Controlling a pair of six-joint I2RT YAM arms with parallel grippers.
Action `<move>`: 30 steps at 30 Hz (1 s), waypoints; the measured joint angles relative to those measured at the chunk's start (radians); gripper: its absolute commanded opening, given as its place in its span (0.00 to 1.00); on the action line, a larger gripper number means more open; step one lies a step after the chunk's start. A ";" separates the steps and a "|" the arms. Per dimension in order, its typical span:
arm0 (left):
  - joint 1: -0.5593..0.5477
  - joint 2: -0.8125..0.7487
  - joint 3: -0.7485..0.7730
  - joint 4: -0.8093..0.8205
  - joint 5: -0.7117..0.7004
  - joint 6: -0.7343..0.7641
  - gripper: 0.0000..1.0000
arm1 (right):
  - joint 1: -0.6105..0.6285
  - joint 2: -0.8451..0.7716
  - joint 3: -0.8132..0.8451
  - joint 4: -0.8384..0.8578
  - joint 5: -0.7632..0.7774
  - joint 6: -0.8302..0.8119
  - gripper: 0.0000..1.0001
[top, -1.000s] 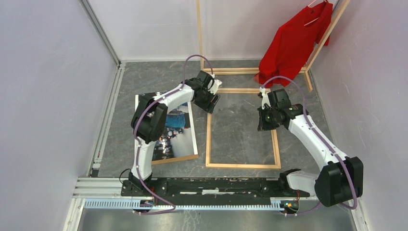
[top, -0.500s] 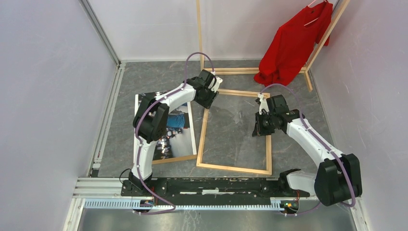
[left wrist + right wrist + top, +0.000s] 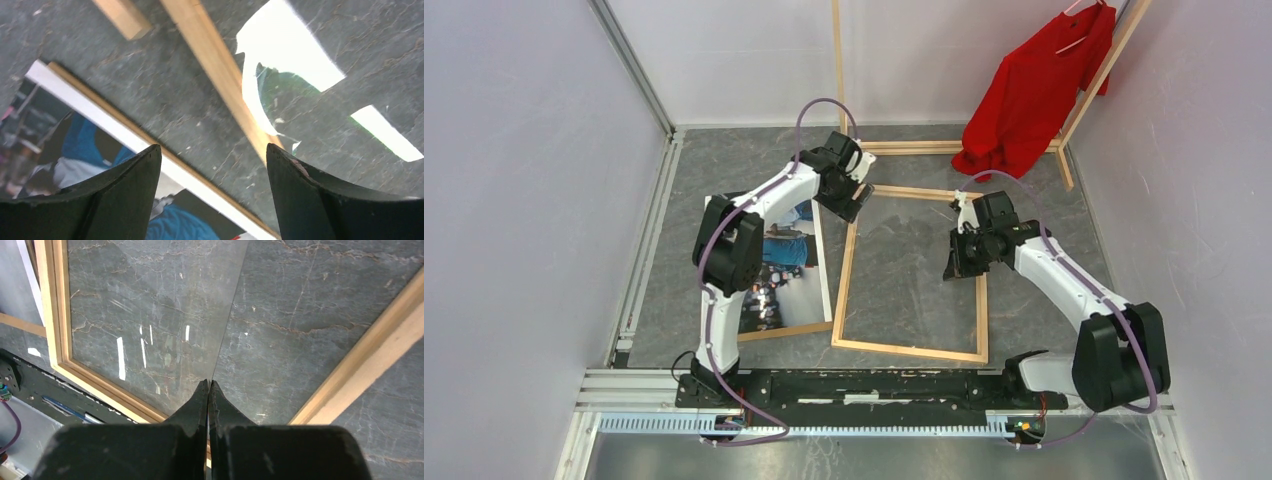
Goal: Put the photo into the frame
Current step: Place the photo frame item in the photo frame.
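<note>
Paper photo [image 3: 799,280] looked light and floppy; best taken by its edge. Left gripper [image 3: 212,150] stood apart, right gripper [image 3: 209,385] together.

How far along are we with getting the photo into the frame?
Done: nothing yet; the photo lies face up on a brown board beside the frame, outside it. In hand: the right gripper is shut, apparently pinching the edge of a clear sheet over the frame's opening; the left gripper hangs open near the frame's far-left corner. Left: placing the photo inside the frame.
</note>
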 measured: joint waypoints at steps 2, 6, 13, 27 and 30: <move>0.021 -0.018 -0.004 -0.020 -0.002 0.010 0.84 | 0.000 0.018 0.001 0.015 -0.021 0.005 0.00; 0.071 -0.063 -0.024 -0.032 -0.003 0.016 0.84 | 0.000 0.049 0.000 0.049 -0.055 0.028 0.00; 0.131 -0.151 -0.124 -0.019 -0.024 0.027 0.83 | 0.002 0.046 0.013 0.021 -0.019 0.016 0.00; 0.061 -0.179 -0.330 0.050 -0.035 0.074 0.85 | -0.040 -0.042 0.006 -0.090 0.165 -0.019 0.00; 0.051 -0.179 -0.330 0.063 -0.033 0.074 0.85 | -0.040 -0.043 0.006 -0.100 0.173 -0.019 0.00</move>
